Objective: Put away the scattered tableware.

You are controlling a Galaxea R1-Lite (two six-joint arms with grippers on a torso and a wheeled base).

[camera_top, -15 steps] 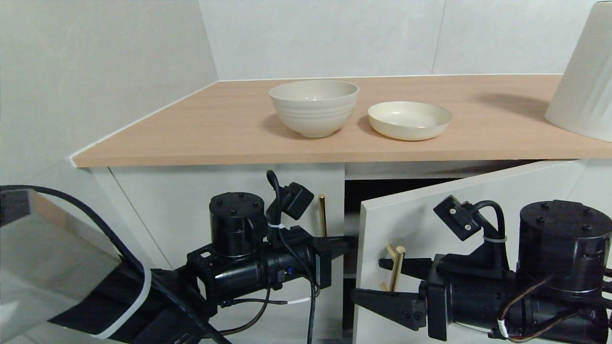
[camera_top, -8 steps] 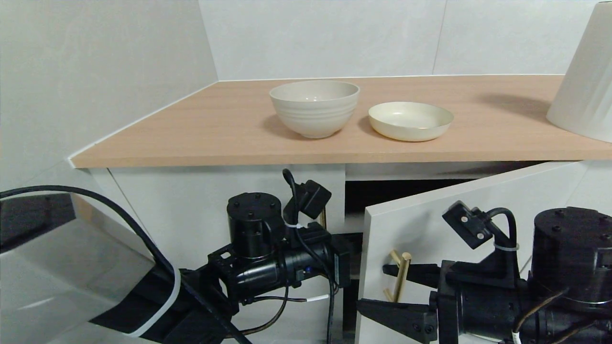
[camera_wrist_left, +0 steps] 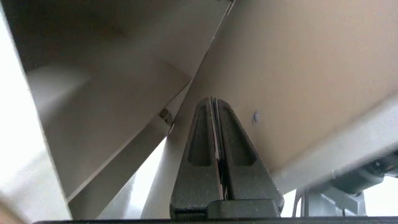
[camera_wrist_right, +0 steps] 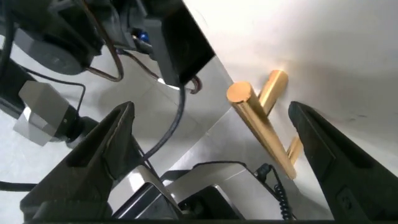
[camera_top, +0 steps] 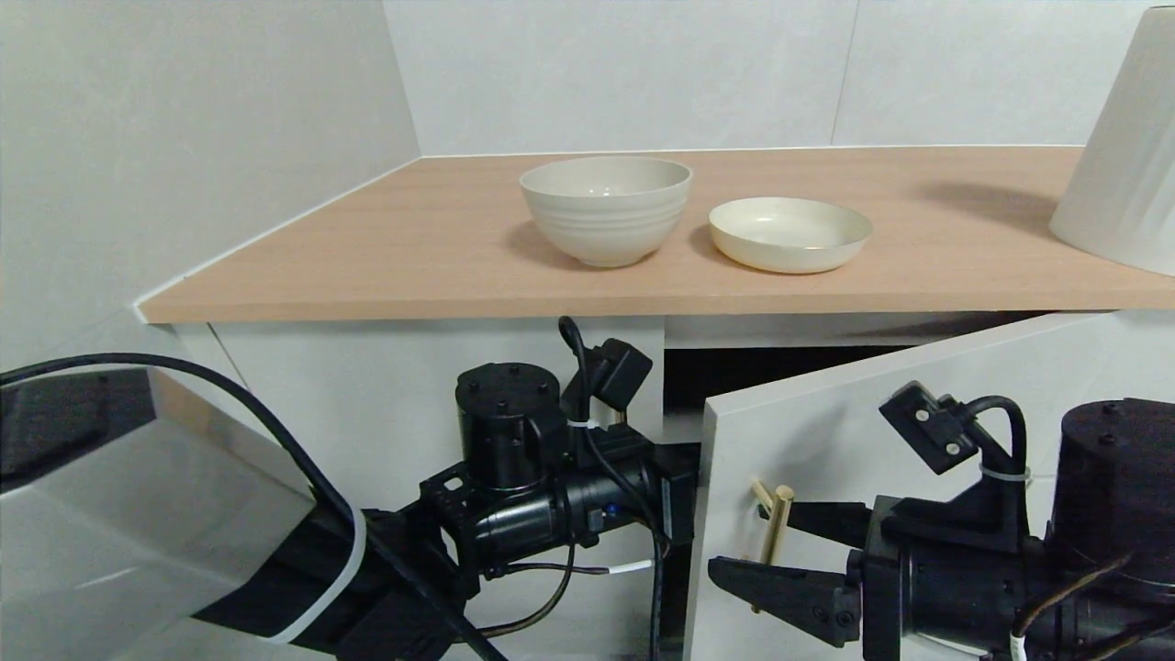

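A cream ribbed bowl (camera_top: 605,209) and a shallow cream plate (camera_top: 789,233) sit side by side on the wooden countertop (camera_top: 367,257). Below it, the right cabinet door (camera_top: 826,413) stands partly open. My left gripper (camera_wrist_left: 214,106) is shut with nothing in it. It pokes into the dark gap behind that door's free edge, with the cabinet's inner panels around it. My right gripper (camera_top: 748,543) is open in front of the door. Its fingers straddle the brass handle (camera_top: 776,532) without closing on it; the handle (camera_wrist_right: 264,121) lies between the fingers (camera_wrist_right: 118,143).
A large white lampshade (camera_top: 1124,156) stands at the counter's right end. The left cabinet door (camera_top: 367,395) is closed. A white wall (camera_top: 184,138) runs along the counter's left side. The counter in front of the bowl is bare wood.
Both arms have shifted to the right. The right door's free edge has swung slightly right, widening the gap. The left gripper has gone deeper into it. Bowl and plate have not moved.
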